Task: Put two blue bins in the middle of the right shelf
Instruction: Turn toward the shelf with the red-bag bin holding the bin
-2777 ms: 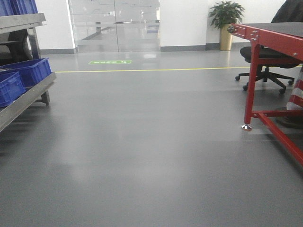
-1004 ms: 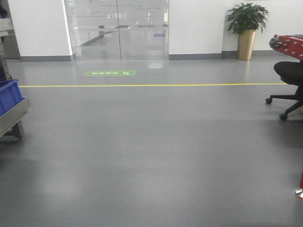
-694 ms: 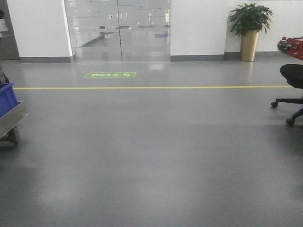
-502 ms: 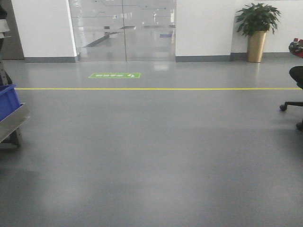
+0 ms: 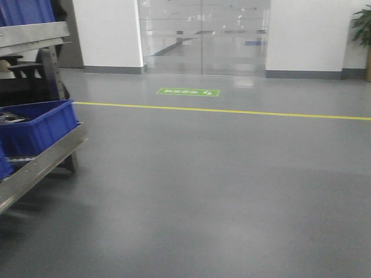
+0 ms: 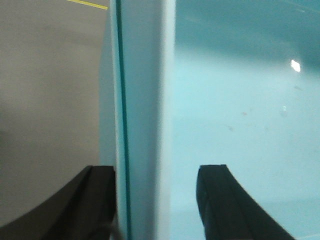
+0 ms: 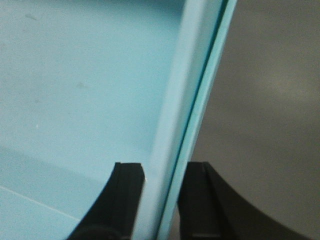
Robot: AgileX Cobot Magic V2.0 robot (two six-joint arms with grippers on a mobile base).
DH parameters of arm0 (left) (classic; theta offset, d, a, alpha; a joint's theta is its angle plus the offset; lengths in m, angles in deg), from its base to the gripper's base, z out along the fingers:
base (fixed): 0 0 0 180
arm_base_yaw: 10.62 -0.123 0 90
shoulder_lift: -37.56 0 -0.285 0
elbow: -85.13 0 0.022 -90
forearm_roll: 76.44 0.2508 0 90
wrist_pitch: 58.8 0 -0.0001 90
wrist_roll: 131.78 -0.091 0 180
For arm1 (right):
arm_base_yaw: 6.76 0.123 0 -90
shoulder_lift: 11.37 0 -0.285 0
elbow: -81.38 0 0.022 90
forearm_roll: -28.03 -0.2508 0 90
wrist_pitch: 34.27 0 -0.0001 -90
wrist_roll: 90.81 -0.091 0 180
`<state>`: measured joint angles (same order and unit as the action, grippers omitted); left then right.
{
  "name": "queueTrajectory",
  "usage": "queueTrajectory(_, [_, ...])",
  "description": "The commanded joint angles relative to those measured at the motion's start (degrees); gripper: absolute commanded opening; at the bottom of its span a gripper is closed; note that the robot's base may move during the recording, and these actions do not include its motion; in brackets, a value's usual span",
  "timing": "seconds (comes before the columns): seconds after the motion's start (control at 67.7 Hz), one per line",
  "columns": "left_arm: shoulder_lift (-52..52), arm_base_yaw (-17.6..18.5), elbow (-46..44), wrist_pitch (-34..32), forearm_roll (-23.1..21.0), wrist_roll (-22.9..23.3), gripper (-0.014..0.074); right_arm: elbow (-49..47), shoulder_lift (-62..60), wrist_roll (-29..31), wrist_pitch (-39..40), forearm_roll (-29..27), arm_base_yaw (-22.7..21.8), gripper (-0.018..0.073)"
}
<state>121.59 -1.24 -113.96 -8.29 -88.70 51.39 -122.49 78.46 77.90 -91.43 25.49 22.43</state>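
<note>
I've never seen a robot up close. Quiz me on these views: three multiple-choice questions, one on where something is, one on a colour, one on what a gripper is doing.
1. In the front view, the shelf stands:
A) at the left
B) in the centre
C) at the right

2. The line across the floor is:
A) red
B) yellow
C) white

3. The right gripper is:
A) open over bare floor
B) holding a cup
C) clamped on a bin's wall

Answers:
1 A: the shelf, with a blue bin on it, fills the left edge.
2 B: it shows yellow against the grey.
3 C: it grips both sides of the held bin at its wall.
</note>
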Motion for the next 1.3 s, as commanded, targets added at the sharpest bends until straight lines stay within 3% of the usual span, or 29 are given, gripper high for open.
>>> queueTrajectory(0.0, [-1.0, -0.1, -1.0, -3.6, -1.5, -1.5, -0.0111, -1.0, -1.1, 2.1, 5.3, -1.1, 0.1, -0.0154])
queueTrajectory(1.285, [-1.0, -0.1, -1.0, -3.6, -1.5, -1.5, -0.0111, -1.0, -1.1, 2.1, 5.3, -1.1, 0.1, -0.0154])
